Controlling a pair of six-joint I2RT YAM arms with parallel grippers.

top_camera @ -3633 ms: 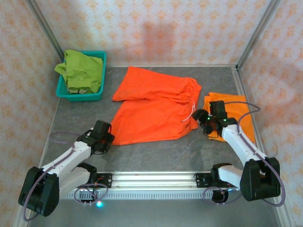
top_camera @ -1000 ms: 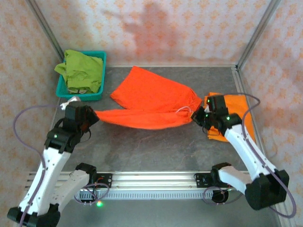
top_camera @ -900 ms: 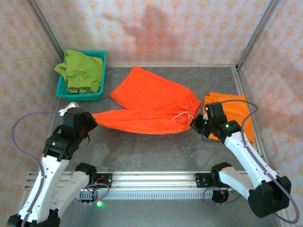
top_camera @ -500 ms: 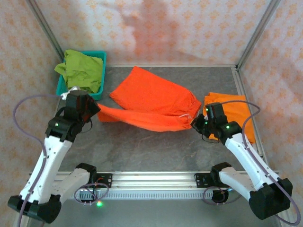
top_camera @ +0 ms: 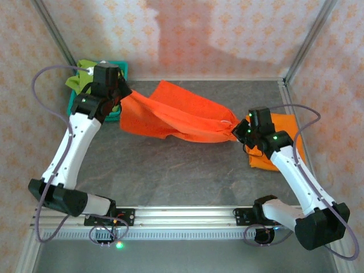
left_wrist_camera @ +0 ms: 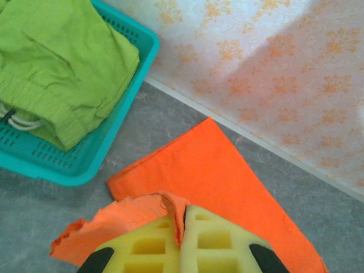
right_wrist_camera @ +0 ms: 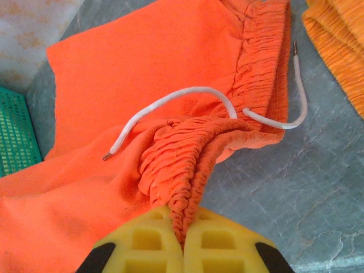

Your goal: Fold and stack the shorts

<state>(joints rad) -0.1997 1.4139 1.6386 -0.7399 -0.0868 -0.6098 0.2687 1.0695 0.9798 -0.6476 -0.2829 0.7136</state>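
**Left end effector (left_wrist_camera: 183, 220) and right end effector (right_wrist_camera: 183, 230) both pinched shut on the orange shorts (top_camera: 176, 116)**

They're stretched across the middle of the table (top_camera: 170, 170), hem near the basket (left_wrist_camera: 143, 41) at upper left, waistband at centre right. Looks mid-fold to me. Next, both ends probably need lowering together, edges lined up.

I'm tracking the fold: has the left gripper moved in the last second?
Yes. The left gripper, shut on the orange shorts, has moved toward the back wall, from in front of the teal basket to beside its right rim.
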